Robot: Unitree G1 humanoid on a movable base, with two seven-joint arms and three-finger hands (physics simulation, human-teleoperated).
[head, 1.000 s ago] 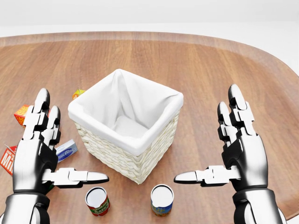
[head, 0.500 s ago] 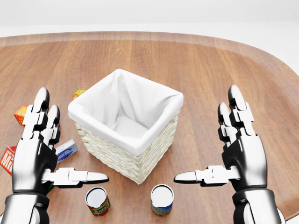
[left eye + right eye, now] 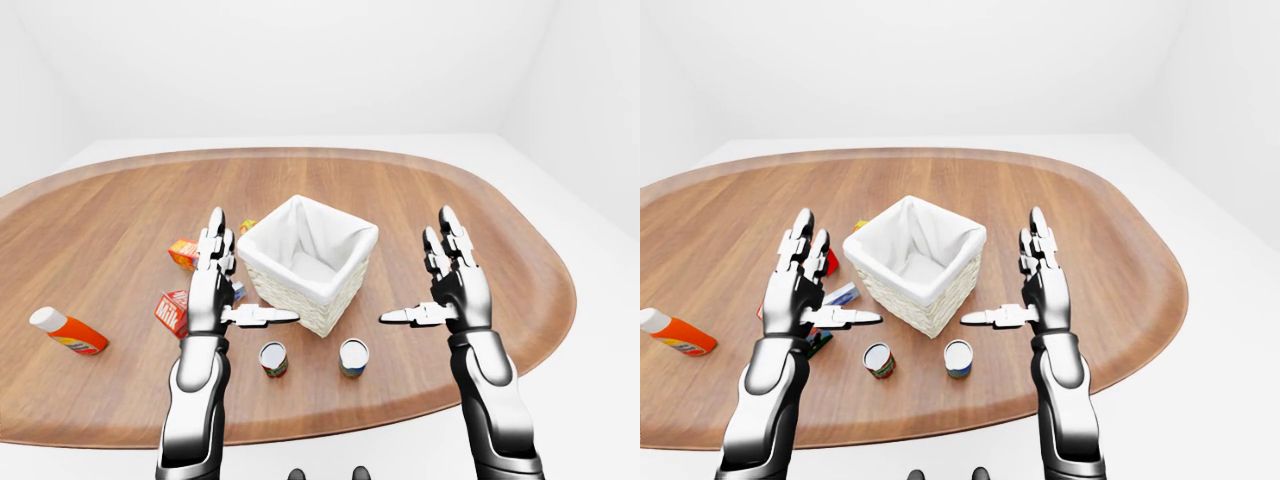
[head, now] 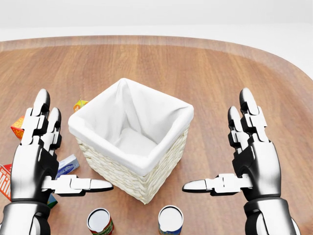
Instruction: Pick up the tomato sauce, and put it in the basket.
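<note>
Left-eye view: your left hand (image 3: 210, 295) and right hand (image 3: 455, 290) hover over the desk (image 3: 480, 230), fingers spread wide, holding nothing; the basket (image 3: 308, 262) sits between them.

Head view: the tomato sauce (image 4: 100, 222) stands just below your left thumb, beside a second can (image 4: 170, 220).

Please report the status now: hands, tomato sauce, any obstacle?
Left hand and right hand open, empty. Red can, likely tomato sauce, stands untouched below basket. Nothing blocking.
</note>
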